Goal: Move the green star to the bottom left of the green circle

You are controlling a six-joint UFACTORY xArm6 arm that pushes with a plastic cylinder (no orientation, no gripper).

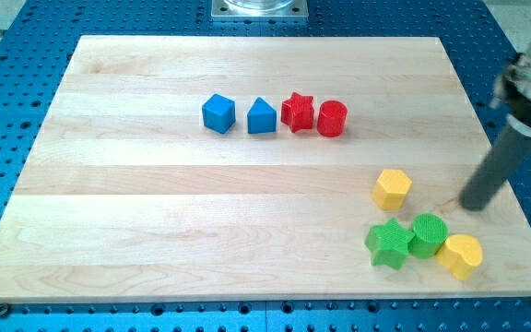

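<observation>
One rod, no hand; my tip (pixel 475 205) touches nothing, right of yellow hexagon (pixel 392 188), above green circle (pixel 428 234) and green star (pixel 390 243).

Blocks lying left of and below my tip (pixel 475 205)

The green star (pixel 389 243), green circle (pixel 428 234) and yellow heart (pixel 460 255) are sitting touching below-left of it; the yellow hexagon (pixel 393 188) is lying left.

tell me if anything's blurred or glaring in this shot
Camera view: my tip and the rod above it are softly blurred; the green star, green circle and the other blocks are sharp; lighting is even, with no glare on the wooden board.
</observation>
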